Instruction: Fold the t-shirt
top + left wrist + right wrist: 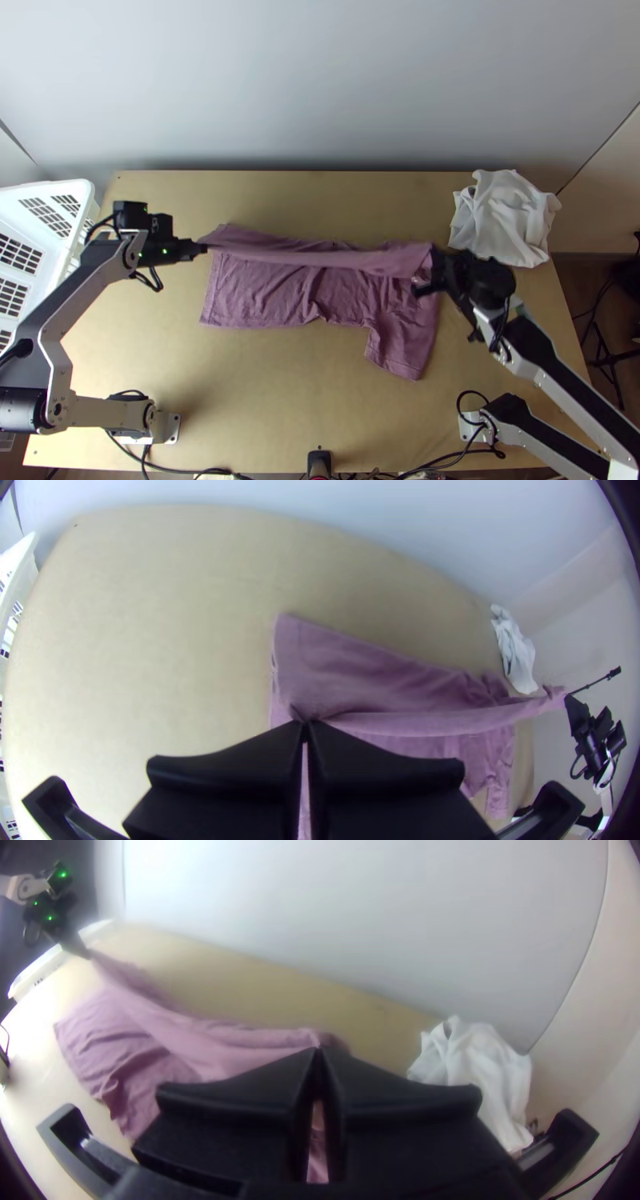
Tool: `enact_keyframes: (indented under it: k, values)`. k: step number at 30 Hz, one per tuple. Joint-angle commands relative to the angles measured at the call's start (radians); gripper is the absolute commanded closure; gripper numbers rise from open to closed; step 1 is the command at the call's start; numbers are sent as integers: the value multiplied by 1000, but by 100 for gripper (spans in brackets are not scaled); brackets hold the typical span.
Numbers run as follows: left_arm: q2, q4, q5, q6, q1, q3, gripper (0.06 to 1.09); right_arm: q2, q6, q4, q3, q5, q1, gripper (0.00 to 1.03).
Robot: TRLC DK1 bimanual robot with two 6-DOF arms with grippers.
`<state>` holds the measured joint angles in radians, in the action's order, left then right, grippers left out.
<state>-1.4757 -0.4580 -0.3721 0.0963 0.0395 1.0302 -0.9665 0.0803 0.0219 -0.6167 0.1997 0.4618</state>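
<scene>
The mauve t-shirt (280, 292) lies across the middle of the table, with its upper edge pulled into a taut raised strip between the two grippers. At the strip's left end my left gripper (202, 249) is shut on the cloth; in the left wrist view the left gripper (305, 725) pinches a corner of the t-shirt (373, 673). My right gripper (432, 268) holds the strip's right end, and in the right wrist view the right gripper (319, 1057) is shut on the t-shirt (220, 1050). A part of the cloth hangs toward the table's near edge at the right.
A crumpled white cloth (504, 220) lies at the table's far right corner, close to my right gripper. A white slatted basket (48, 212) stands at the left edge beside my left arm. A wall rises behind the table (320, 420).
</scene>
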Motion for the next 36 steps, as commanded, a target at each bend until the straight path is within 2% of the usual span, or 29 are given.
enact_keyframes:
  k: [1, 5, 9, 15, 21, 26, 30, 36]
  values:
    - [-35, 45, 9, 71, 16, 83, 105, -173, 15, -106, -216, 1, -28, 100]
    - [-72, 165, 12, 135, 30, 85, 105, -356, -4, -201, -328, 1, -31, 100]
    - [-118, 237, 12, 151, 36, 126, 105, -541, -1, -286, -451, 1, -48, 100]
    - [-233, 311, 18, 158, 40, 243, 105, -793, 4, -327, -670, 1, -86, 100]
    - [-431, 355, 121, 217, 40, 416, 105, -979, 1, -353, -861, 1, -123, 100]
    - [-535, 355, 150, 246, 40, 518, 105, -1077, -13, -355, -1006, 18, -143, 100]
    - [-552, 351, 150, 217, 17, 501, 105, -1103, -17, -356, -1019, 32, -137, 100]
    - [-543, 337, 151, 120, -30, 418, 105, -1086, -16, -356, -899, 56, -112, 100]
